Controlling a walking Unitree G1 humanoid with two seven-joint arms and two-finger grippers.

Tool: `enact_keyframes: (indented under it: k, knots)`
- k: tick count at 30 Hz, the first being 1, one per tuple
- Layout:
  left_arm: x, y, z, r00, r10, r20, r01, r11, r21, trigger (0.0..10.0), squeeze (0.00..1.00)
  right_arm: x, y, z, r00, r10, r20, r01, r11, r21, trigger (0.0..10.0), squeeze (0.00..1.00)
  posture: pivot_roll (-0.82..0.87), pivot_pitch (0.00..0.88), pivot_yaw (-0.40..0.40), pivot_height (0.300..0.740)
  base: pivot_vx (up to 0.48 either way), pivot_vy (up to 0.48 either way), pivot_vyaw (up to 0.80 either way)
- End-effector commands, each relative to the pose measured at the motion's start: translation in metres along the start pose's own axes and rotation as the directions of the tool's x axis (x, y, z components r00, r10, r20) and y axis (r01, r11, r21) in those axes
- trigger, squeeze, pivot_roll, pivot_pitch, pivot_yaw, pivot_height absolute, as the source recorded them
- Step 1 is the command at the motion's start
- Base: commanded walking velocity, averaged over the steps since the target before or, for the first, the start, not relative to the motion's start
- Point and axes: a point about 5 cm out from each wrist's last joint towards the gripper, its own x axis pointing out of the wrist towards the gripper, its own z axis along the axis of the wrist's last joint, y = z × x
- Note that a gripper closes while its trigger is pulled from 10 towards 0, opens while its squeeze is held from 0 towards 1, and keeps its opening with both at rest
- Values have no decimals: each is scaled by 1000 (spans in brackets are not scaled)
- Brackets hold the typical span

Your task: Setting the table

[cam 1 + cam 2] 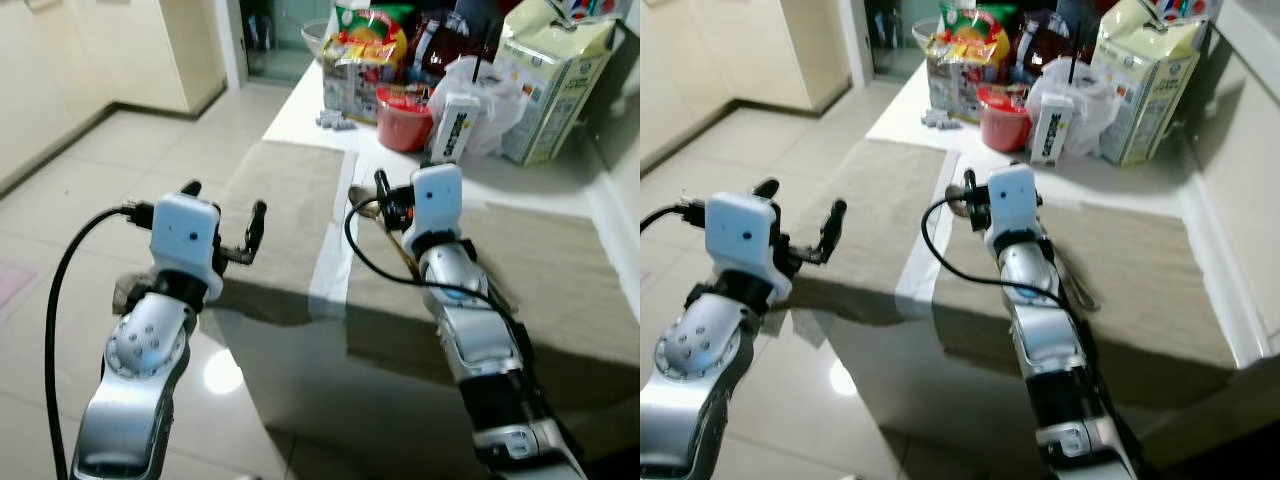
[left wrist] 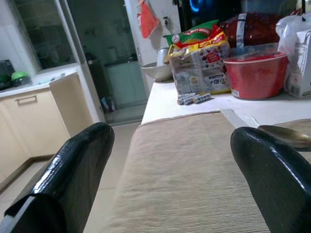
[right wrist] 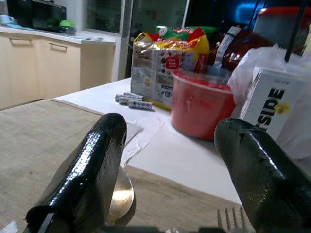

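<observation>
Two beige placemats lie on the white table: the left placemat (image 1: 290, 200) and the right placemat (image 1: 545, 265). A metal spoon (image 1: 365, 206) rests at the right mat's far-left corner, its bowl toward the white strip between the mats. A fork (image 1: 1076, 278) lies on the same mat, beside my right forearm. My right gripper (image 1: 386, 194) hovers open just over the spoon; in the right wrist view the spoon bowl (image 3: 119, 194) sits under one finger and the fork tines (image 3: 233, 213) are near the other. My left gripper (image 1: 224, 202) stands open in the air at the left mat's near-left edge, holding nothing.
A red bowl (image 1: 404, 120), snack bags (image 1: 366, 50), a white plastic bag (image 1: 480, 95), a carton (image 1: 552, 80) and small batteries (image 1: 335, 121) crowd the table's far end. Tiled floor (image 1: 120, 170) lies to the left. A wall (image 1: 620, 150) borders the table's right side.
</observation>
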Motion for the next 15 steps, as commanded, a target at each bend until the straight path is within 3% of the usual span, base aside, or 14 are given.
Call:
enact_keyframes:
  k: [1,5,11,15]
  knots:
    - [1,3,-3,1000,0,-23,0,1000,8,10000,0,1,4,4,1000,7,14,-7,1000,12,10000,0,29,16,29,740,0,480,-606]
    - [2,4,-2,1000,12,-13,-12,1000,21,10000,0,2,4,3,1000,2,7,-2,1000,28,10000,0,27,23,30,740,0,434,-595]
    - [3,5,-1,1000,21,-7,-20,999,29,10000,0,3,2,3,1000,-6,13,6,1000,-10,10000,0,26,26,30,728,0,0,-519]
    - [3,5,0,1000,19,-7,-18,999,38,10000,0,5,1,2,1000,-18,-6,18,1000,1,10000,0,26,29,31,728,0,0,0]
